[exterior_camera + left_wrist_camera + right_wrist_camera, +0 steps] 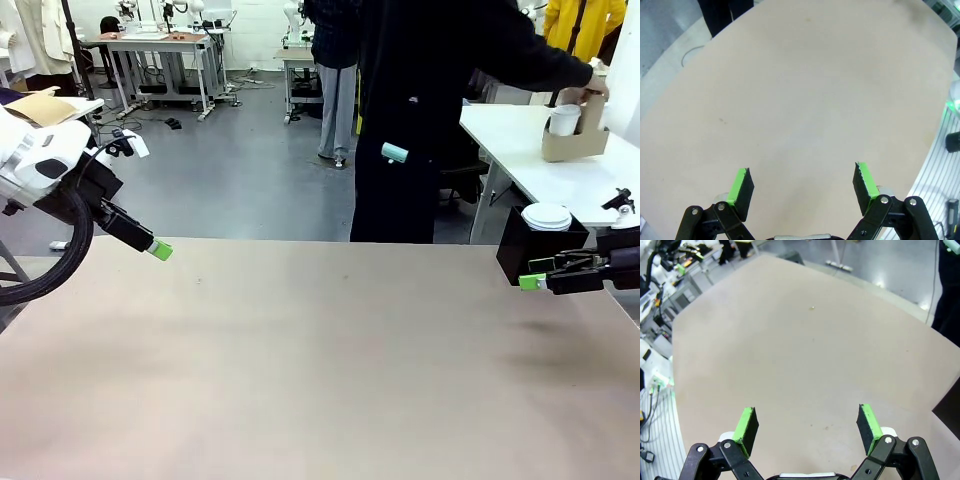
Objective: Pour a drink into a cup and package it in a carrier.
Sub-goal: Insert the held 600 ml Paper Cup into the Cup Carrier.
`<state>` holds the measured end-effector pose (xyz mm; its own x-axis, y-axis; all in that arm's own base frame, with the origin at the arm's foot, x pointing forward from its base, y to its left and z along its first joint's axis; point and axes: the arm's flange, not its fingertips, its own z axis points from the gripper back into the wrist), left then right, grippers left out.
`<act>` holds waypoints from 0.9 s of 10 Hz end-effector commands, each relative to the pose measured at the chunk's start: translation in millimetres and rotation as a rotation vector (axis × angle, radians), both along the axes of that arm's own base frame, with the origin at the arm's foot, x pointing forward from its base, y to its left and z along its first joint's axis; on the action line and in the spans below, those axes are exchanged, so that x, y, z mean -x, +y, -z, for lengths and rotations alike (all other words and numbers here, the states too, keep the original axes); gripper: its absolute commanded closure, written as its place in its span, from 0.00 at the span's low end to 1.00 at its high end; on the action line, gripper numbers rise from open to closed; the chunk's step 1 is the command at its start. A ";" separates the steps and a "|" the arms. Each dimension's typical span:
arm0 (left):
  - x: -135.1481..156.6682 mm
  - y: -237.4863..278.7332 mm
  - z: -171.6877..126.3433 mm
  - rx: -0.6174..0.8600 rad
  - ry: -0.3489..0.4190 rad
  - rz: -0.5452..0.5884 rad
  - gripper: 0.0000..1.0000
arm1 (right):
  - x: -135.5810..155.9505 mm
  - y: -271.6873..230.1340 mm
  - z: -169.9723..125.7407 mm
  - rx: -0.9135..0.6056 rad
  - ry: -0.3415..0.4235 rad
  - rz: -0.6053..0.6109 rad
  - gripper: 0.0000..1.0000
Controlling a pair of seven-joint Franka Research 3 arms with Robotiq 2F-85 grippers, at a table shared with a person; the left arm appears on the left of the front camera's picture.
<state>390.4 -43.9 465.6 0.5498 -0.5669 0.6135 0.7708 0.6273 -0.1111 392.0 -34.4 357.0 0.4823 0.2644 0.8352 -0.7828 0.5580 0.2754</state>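
Both pincers [803,182] [809,425] agape, empty | bare tan table [300,360] | grey workshop floor [240,170]

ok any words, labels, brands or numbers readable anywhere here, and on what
None can be read.
Cup in the carrier: plain white, no print.
Carrier: plain brown cardboard, no print seen.
Black box with a white lid on it: no label visible.
Table: bare, unmarked.
Both open tools, left and right: no markings seen.
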 end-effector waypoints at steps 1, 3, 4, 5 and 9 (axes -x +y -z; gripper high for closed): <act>-0.4 -0.7 -0.3 0.015 0.009 -0.007 0.00 | 0.3 -0.8 -2.5 0.004 -0.005 -0.001 0.00; -0.4 -0.7 -0.3 0.015 0.009 -0.007 0.00 | 0.3 -0.8 -2.5 0.004 -0.005 -0.001 0.00; -0.4 -0.7 -0.3 0.015 0.009 -0.007 0.00 | 0.3 -0.8 -2.5 0.004 -0.005 -0.001 0.00; -0.4 -0.7 -0.3 0.015 0.009 -0.007 0.00 | 0.3 -0.8 -2.5 0.004 -0.005 -0.001 0.00; -0.4 -0.7 -0.3 0.015 0.009 -0.007 0.00 | 0.3 -0.8 -2.5 0.004 -0.005 -0.001 0.00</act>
<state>390.4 -43.9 465.6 0.5498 -0.5669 0.6135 0.7708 0.6273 -0.1111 392.0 -34.4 357.0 0.4823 0.2644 0.8352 -0.7828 0.5580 0.2754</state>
